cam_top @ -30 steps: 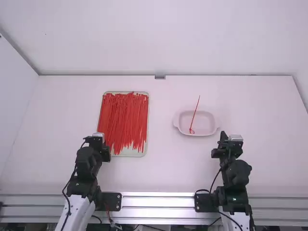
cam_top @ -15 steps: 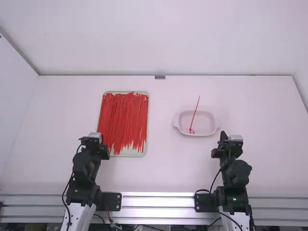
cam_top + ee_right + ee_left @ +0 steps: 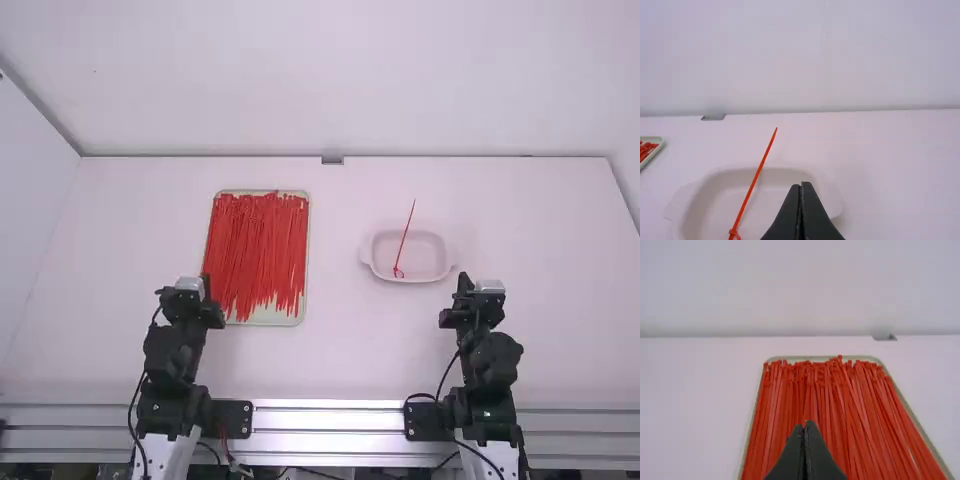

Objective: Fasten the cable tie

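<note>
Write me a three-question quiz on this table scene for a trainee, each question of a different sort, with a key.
1. Short answer: which arm's base stands nearer the tray of red ties?
2. Pick one: the single tie has its head A) on the tray, B) in the dish, C) under the tray.
3. True or false: the left gripper and the right gripper are both shut and hold nothing.
Key: 1 left; 2 B; 3 true.
</note>
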